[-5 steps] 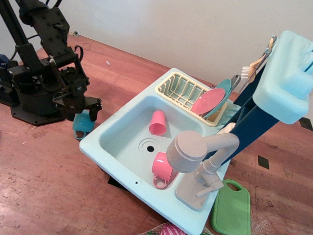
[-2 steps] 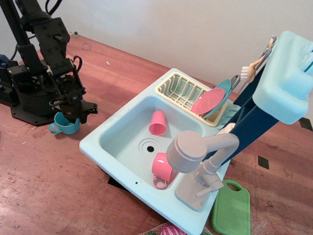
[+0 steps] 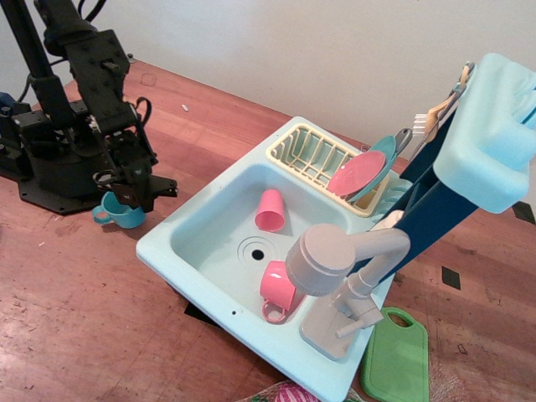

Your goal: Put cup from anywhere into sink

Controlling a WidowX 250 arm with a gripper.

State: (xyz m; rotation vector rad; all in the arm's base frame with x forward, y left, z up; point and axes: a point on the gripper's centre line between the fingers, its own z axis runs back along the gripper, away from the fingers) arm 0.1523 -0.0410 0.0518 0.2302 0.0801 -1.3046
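At the left of the wooden table [image 3: 92,310], the black gripper [image 3: 136,194] hangs low over the teal cup [image 3: 120,212], its fingers down around the cup's right rim; whether they pinch the rim cannot be told. The cup stands upright on the tabletop, mouth up, its loop handle pointing left, away from the sink [image 3: 180,247] just beside it. Inside the basin lie two pink cups [image 3: 270,209], one near the drain [image 3: 256,250], one under the grey faucet [image 3: 335,260].

Tool [image 3: 136,186] hides cup [image 3: 121,214] right side (jaw state unclear); shelf [image 3: 494,126] cropped right.
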